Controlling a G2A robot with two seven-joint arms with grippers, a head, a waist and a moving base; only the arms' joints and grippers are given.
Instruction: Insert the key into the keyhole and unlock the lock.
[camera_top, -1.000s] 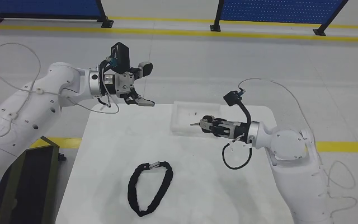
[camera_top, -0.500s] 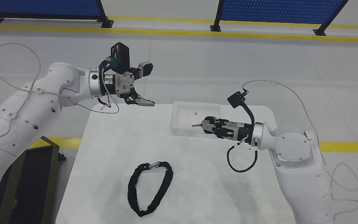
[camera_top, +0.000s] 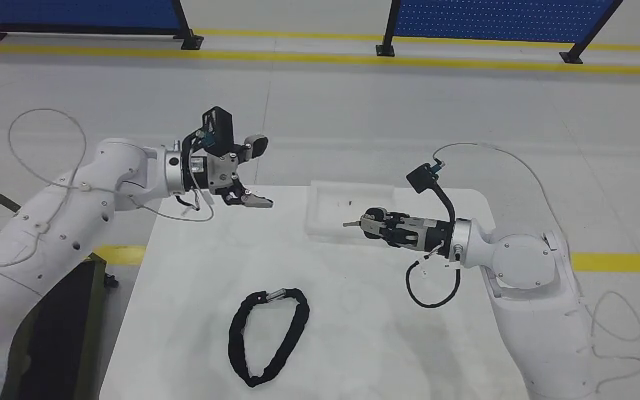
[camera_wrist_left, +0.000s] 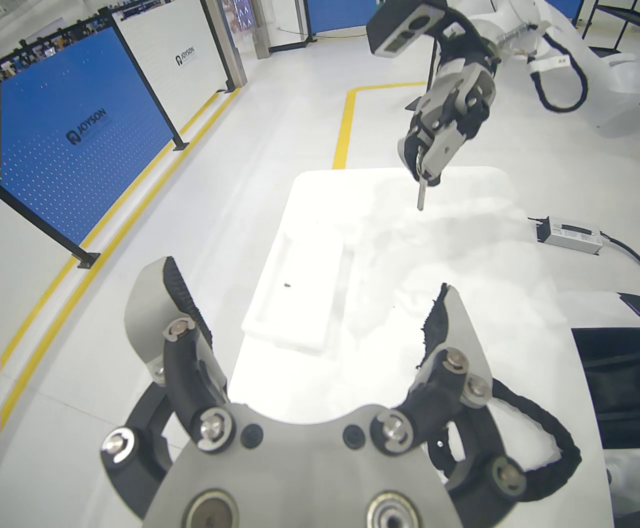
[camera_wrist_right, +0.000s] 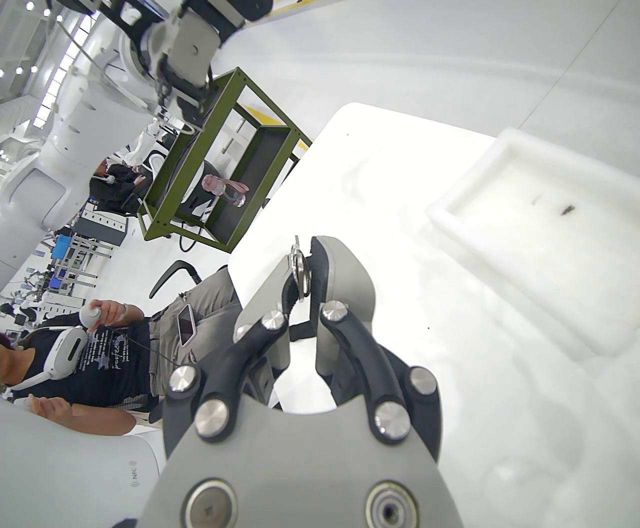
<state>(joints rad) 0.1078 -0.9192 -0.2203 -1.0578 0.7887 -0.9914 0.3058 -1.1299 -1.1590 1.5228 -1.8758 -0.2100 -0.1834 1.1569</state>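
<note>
The small silver key (camera_top: 347, 222) is sitting pinched in the right gripper (camera_top: 366, 221), just right of centre in the top view. Its blade is sticking out past the fingertips toward the left of the frame. There it is overlapping the near part of the shallow white foam tray (camera_top: 330, 192). From the left wrist camera the key (camera_wrist_left: 421, 192) is hanging clear of the surface, jutting from the tip of the right gripper (camera_wrist_left: 425, 162). The right wrist camera is showing the right gripper (camera_wrist_right: 302, 255) with its two black-padded fingers (camera_wrist_right: 345, 280) pressing together on the key's (camera_wrist_right: 300, 270) metal head and ring.

The black fabric-sleeved chain lock (camera_top: 236, 340) is lying as a closed loop in the lower centre-left of the top view. Its silver lock body (camera_top: 268, 296) is sitting at the loop's upper end. It is resting on the white rectangular table (camera_top: 190, 290), well apart from both grippers.

The left gripper (camera_top: 258, 172) is hovering in the upper left-centre of the top view, over the table's far left corner. In its own wrist camera the left gripper (camera_wrist_left: 306, 280) is showing its fingers (camera_wrist_left: 172, 295) spreading wide and holding nothing. The tray (camera_wrist_left: 280, 340) is lying on the table beyond them.
</note>
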